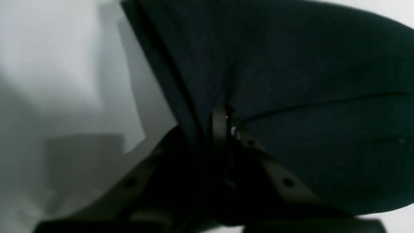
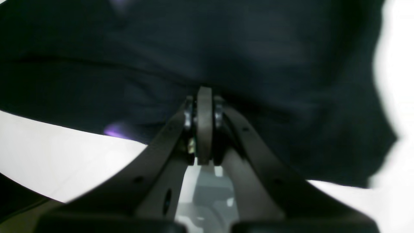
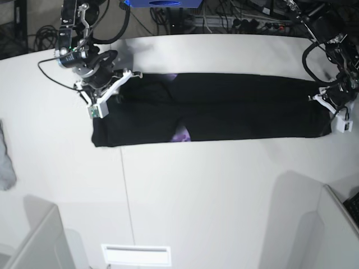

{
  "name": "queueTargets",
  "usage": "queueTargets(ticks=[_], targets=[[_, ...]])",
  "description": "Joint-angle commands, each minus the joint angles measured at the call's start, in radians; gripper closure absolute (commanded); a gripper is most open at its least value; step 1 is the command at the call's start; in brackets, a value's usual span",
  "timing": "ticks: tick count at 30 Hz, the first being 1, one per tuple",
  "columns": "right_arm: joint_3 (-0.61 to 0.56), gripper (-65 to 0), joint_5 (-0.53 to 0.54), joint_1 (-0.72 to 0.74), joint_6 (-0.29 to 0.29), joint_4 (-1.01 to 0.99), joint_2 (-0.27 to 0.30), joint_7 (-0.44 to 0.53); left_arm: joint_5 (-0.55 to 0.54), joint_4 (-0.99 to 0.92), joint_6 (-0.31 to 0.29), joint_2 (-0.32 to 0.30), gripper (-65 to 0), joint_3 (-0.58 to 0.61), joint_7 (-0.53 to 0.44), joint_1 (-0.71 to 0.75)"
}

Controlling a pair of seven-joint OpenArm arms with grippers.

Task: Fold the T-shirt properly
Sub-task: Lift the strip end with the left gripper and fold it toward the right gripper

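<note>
The black T-shirt [image 3: 241, 106] lies as a long folded strip across the white table [image 3: 196, 190], with a bit of purple print [image 3: 180, 135] showing at its near edge. My left gripper [image 3: 326, 103] is at the strip's right end. In the left wrist view its fingers meet at the tip [image 1: 228, 121], pinching a fold of the T-shirt [image 1: 307, 64]. At the left end, on the far edge, is my right gripper [image 3: 115, 84]. In the right wrist view it [image 2: 204, 103] is shut on nothing, above the T-shirt [image 2: 258, 48].
A small grey cloth [image 3: 5, 162] lies at the table's left edge. White panels stand at the near left [image 3: 33, 241] and near right [image 3: 314, 224]. Cables and a blue object [image 3: 162, 3] sit behind the table.
</note>
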Motion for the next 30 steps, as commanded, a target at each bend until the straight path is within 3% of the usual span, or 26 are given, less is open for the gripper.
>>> queueTargets(ticks=[1, 4, 9, 13, 17, 21, 30], targets=[[0.003, 0.0, 0.013, 0.005, 0.002, 0.022, 0.001, 0.023, -0.020, 0.057, -0.009, -0.016, 0.0, -0.001, -0.023, -0.013], [0.011, 0.0, 0.057, 0.006, -0.002, 0.022, 0.001, 0.023, -0.020, 0.164, -0.009, -0.014, 0.0, 0.009, -0.023, 0.022], [0.149, 0.0, 0.202, 0.014, -0.005, 0.022, 0.001, 0.020, -0.020, 0.341, -0.009, 0.022, 0.0, 0.010, 0.039, 0.067], [0.246, 0.0, 0.215, 0.038, -0.005, 0.018, 0.003, 0.015, -0.020, 0.457, -0.009, 0.075, 0.0, 0.041, 0.089, 0.079], [0.290, 0.0, 0.217, 0.052, -0.004, 0.016, 0.009, 0.015, -0.020, 0.529, -0.009, 0.093, 0.0, 0.165, 0.091, 0.103], [0.318, 0.0, 0.217, 0.054, -0.004, 0.016, 0.009, 0.015, -0.029, 0.543, 0.105, 0.105, 0.0, 0.300, 0.091, 0.107], [0.324, 0.0, 0.214, 0.054, -0.004, 0.015, 0.009, 0.015, -0.020, 0.543, 0.139, 0.207, 0.0, 0.478, 0.091, 0.096]])
